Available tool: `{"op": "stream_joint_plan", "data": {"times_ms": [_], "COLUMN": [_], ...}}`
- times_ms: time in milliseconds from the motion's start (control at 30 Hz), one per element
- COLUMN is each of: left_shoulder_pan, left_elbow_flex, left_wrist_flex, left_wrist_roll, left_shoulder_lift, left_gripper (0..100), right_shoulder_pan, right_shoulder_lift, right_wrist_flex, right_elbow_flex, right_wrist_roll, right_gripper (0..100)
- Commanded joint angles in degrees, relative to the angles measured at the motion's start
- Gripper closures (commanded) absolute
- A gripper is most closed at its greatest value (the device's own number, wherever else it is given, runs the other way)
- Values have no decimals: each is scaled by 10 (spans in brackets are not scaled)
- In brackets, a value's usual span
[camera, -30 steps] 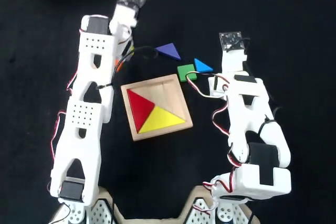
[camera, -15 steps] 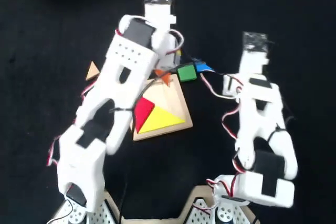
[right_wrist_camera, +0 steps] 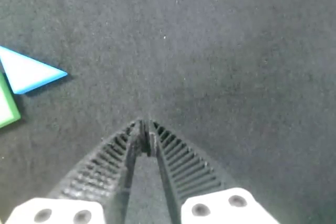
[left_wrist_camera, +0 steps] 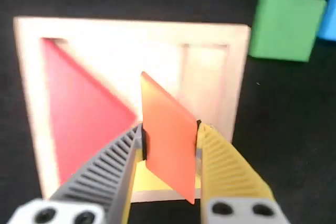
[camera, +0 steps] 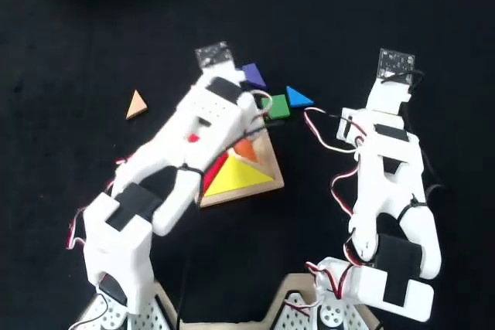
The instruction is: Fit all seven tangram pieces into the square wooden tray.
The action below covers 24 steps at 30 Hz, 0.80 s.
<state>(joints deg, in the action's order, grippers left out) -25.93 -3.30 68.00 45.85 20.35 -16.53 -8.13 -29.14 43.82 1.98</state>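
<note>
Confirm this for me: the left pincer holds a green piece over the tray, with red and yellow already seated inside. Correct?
The colour is wrong: the left pincer holds an orange piece, not a green one, as the left wrist view shows. The green square lies outside the tray. The rest stands: red triangle and yellow triangle sit inside.

Bright even light, faint shadows, glare on wooden tray point(left_wrist_camera: 131, 23)

From above, we saw the left arm point(camera: 203, 117) covering much of the wooden tray point(camera: 241, 193) and all but a sliver of the red triangle point(camera: 211, 176). In the left wrist view, the orange piece point(left_wrist_camera: 168, 140) hid most of the yellow triangle point(camera: 236, 177), and the frame edge cut off the blue triangle point(left_wrist_camera: 329, 22). The right wrist view's edge cut off the green square point(right_wrist_camera: 6, 109).
</note>
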Motion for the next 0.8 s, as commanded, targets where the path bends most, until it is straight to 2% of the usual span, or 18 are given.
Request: {"op": "stream_joint_plan", "data": {"times_ms": [0, 133, 400, 500, 600, 767], "left_shoulder_pan": [-29, -31, -33, -46, -53, -54], "left_elbow_flex": [23, 62, 84, 88, 88, 84], "left_wrist_flex": [-70, -121, -142, -137, -124, -95], "left_wrist_roll": [18, 32, 28, -3, -3, -4], "left_shoulder_lift": [-33, -33, -33, -33, -33, -40], "left_gripper": [920, 920, 912, 831, 765, 754], "right_shoulder_pan": [-8, -8, -8, -8, -8, -7], "right_shoulder_lift": [-27, -27, -27, -27, -27, -27], "right_wrist_flex": [11, 11, 11, 11, 11, 11], "right_elbow_flex": [-3, -3, -3, -3, -3, -3], "right_wrist_roll": [-4, -3, -3, -2, -2, -2], "right_gripper": [986, 986, 986, 986, 986, 986]}}
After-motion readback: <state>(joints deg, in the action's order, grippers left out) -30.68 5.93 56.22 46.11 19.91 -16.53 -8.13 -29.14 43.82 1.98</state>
